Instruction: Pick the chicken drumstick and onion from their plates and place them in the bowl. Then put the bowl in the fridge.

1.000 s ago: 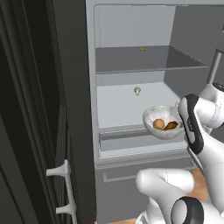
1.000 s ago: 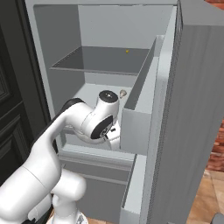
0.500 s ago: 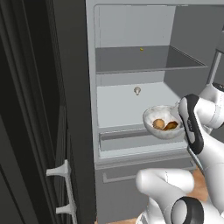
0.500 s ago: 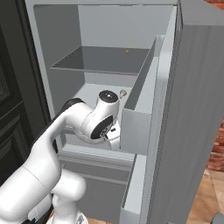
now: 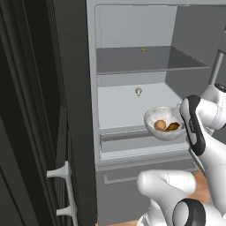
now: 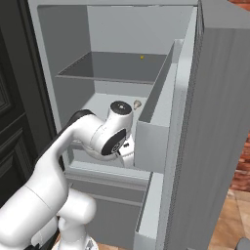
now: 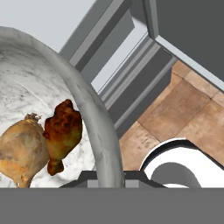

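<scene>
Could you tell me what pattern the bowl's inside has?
White with grey marbling, clearest in the hand view on the bowl.

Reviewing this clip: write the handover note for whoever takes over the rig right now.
Gripper: shut on the rim of the deep white marbled bowl.
In the bowl: the round tan onion and the dark orange-brown chicken drumstick, side by side.
The bowl is at the open grey fridge, over the front of its middle shelf; whether it rests there is unclear.
Done: both foods are in the bowl.
Left: set the bowl on the shelf, release, withdraw.

The bowl [image 7: 98, 131] looks like white marble with grey veins (smooth, matt); the fridge [image 5: 132, 106] inside is plain matt grey.
</scene>
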{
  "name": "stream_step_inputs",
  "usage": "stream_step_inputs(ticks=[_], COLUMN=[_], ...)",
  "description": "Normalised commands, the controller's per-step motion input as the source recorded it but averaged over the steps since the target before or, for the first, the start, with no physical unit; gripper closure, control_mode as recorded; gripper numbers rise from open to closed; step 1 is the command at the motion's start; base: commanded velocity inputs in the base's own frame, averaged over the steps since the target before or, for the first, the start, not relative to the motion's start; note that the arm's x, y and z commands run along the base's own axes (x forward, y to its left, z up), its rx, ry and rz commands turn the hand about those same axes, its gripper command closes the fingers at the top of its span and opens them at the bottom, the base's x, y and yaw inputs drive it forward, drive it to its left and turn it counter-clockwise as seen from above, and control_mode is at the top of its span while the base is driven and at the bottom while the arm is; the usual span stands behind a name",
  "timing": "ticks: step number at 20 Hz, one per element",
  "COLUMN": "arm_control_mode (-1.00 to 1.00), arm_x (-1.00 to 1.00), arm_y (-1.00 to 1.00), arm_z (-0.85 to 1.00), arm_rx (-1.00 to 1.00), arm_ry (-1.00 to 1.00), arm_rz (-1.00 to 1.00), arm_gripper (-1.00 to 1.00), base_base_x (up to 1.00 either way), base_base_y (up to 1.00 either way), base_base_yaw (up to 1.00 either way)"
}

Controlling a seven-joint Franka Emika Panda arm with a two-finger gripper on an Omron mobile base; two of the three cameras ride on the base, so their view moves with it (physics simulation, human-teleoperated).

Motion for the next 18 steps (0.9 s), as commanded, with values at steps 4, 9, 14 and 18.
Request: stream_step_inputs(ticks=[4, 9, 14, 18], arm_control_mode=[-1.0, -1.0, -1.0, -1.0], arm_x=[0.0, -0.03, 0.0, 0.23], arm_y=[0.0, 0.0, 0.11, 0.39], arm_z=[0.0, 0.0, -0.03, -0.01], arm_rx=[0.0, 0.01, 0.0, 0.0], arm_ry=[0.0, 0.0, 0.0, -0.01], arm_rz=[0.0, 0.0, -0.08, -0.2], arm_gripper=[1.0, 1.0, 1.0, 1.0], base_base_x=[0.0, 0.0, 0.0, 0.0], base_base_y=[0.0, 0.0, 0.0, 0.0], base_base_yaw=[0.0, 0.0, 0.0, 0.0])
